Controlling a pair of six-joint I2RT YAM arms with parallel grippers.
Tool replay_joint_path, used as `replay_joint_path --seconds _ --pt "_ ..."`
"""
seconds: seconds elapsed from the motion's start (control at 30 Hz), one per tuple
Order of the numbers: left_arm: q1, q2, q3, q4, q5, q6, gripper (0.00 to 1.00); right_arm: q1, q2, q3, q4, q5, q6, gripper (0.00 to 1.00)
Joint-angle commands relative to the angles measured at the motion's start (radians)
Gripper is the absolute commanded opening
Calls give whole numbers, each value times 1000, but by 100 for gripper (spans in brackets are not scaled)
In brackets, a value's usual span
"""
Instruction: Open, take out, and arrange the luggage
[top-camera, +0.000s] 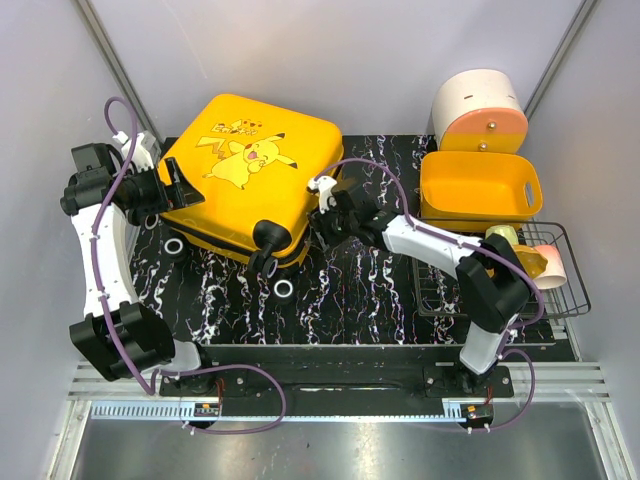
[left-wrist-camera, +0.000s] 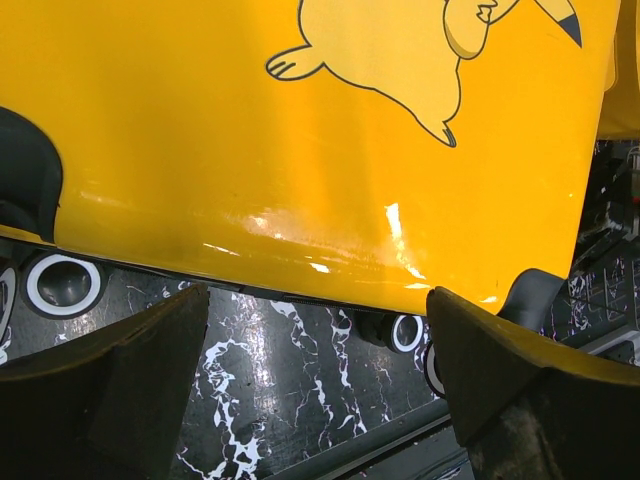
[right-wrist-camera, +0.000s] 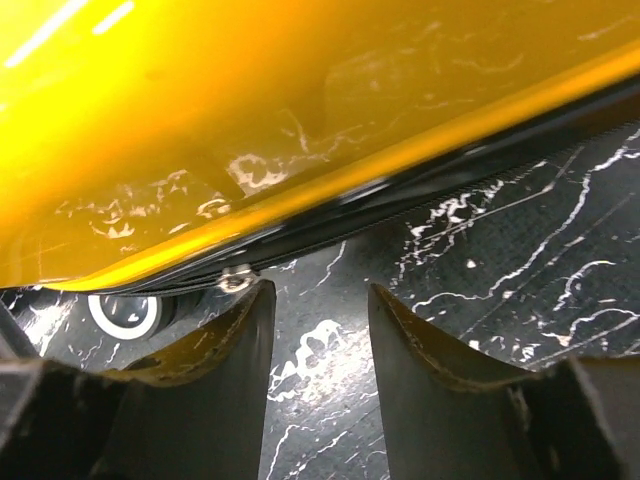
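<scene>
The right gripper (right-wrist-camera: 318, 292) stands part open with nothing between its fingers. The left gripper (left-wrist-camera: 315, 300) is spread wide and also holds nothing.

The main risk, as I judge it, is at the right jaws. A small silvery metal tab (right-wrist-camera: 237, 281), probably the zip pull, lies just off one fingertip rather than in the gap. Closing here would likely pinch air, or skid along the shell of the large glossy yellow hard-shell suitcase (top-camera: 250, 165) with the cartoon print on its lid. If the tab were caught and dragged, the suitcase might slide or swing on the black marble-patterned tabletop (right-wrist-camera: 500, 270), since the left jaws only face its lid without clamping it.

The suitcase lies flat. Its zipped seam runs just beyond the right fingertips, and its printed lid fills the view just ahead of the left jaws, wider than their gap.
</scene>
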Motion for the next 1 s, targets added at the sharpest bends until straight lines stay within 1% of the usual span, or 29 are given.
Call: replay_joint_path --seconds 0.0,0.1,0.2,0.23,0.33,0.4,0.47,0.5,0.53,0.67,0.8,0.9,0.97 --pt "5 -22 3 48 -8 -2 93 -70 -15 56 28 52 11 49" --pt "8 -19 6 48 -14 4 93 -133 -17 62 39 43 6 46" --pt "7 -16 9 46 -11 7 93 -170 -24 56 56 -24 -21 45" --pt "7 -16 9 46 -8 8 93 -179 -34 45 65 -71 -29 45" --pt "7 -17 11 46 -5 4 93 -175 -81 -8 105 -167 -32 48" --pt "7 -20 8 46 1 -2 93 -156 -94 -10 78 -182 -11 51" --pt "7 -22 6 49 1 -6 93 -112 -97 -8 61 -158 -6 56" --pt "5 -28 -3 54 1 -14 93 -97 -101 -11 55 -146 8 63" --pt "7 -31 -6 57 0 -19 93 -80 -98 -10 52 -120 14 64" --pt "7 -42 -18 63 0 -23 93 -24 -78 -13 39 -55 25 65" --pt "7 -51 -18 63 0 -23 93 12 -69 -57 70 -1 -14 65" --pt "7 -53 -25 66 0 -32 93 42 -75 -77 90 67 -27 65" --pt "7 -56 -34 78 0 -37 93 78 -74 -79 96 141 -37 65"
